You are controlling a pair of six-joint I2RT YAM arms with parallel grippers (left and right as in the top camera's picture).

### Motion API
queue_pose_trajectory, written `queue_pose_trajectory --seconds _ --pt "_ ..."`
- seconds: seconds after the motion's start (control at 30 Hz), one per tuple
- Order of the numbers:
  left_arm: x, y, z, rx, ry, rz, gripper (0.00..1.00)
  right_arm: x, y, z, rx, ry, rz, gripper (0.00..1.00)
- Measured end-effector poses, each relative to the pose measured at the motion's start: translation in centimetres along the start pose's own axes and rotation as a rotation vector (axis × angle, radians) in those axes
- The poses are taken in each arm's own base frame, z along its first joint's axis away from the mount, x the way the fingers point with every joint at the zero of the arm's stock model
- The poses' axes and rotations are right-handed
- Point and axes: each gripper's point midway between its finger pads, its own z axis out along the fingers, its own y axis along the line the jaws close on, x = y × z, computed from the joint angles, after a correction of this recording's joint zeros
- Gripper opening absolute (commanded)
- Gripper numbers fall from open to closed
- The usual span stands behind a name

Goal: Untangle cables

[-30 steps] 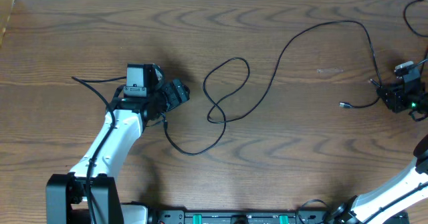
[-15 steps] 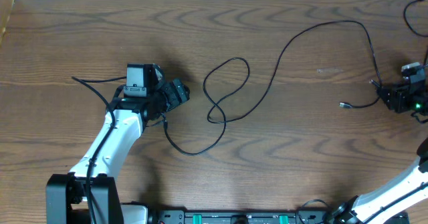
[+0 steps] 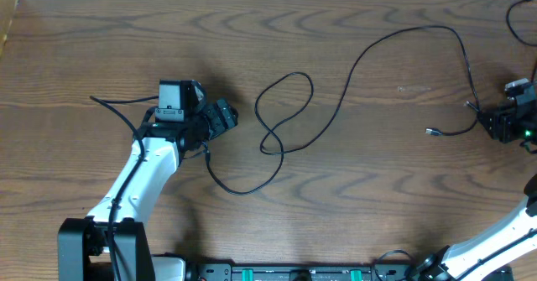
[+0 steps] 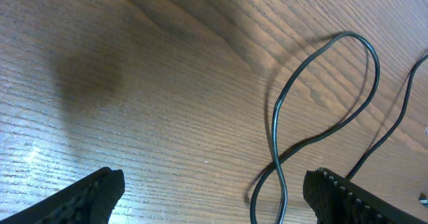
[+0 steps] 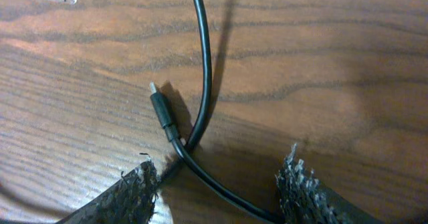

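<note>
Two grippers and two black cables counted on the wooden table (image 3: 84, 46). Long cable (image 3: 436, 27): one, starting near the left gripper (image 3: 220, 117) in the left half of the table, curving toward the near edge, then rising at mid-table into one closed loop (image 4: 376, 63) with two crossings. From the crossings, routed in a wide arc close to the far edge, then down past the right gripper's fingertips, curling left to its plug. Plugs visible: one lying flat on the wood just left of the right gripper, another at its fingers. Second cable (image 3: 508, 17): one short curved section at the far right corner, cut off by the right edge; cannot tell where it ends. Left gripper (image 4: 214, 190): two fingers (image 4: 100, 190) spread wide apart, nothing between them, loop lying ahead and to the right, not touched. Right gripper (image 5: 219, 184): two fingers (image 5: 137, 187) apart, long cable passing just ahead of them without being pinched. In the right wrist view, plug (image 5: 160, 110) just ahead of the fingers, with the long cable crossing under close behind it.
</note>
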Motion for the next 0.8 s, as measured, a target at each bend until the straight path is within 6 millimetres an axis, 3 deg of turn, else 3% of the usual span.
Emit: queue_pose_trajectory --seconds 0.47,0.73,0.8 --pt "0.0 0.0 0.0 0.0 0.0 0.0 0.91 1.4 0.2 -0.6 -0.014 0.08 -0.148 0.5" --pt "0.0 0.0 0.0 0.0 0.0 0.0 0.91 2.1 0.3 -1.0 -0.016 0.136 -0.203 0.01" --pt "0.0 0.0 0.0 0.0 0.0 0.0 0.91 2.1 0.4 -1.0 -0.022 0.136 -0.204 0.01"
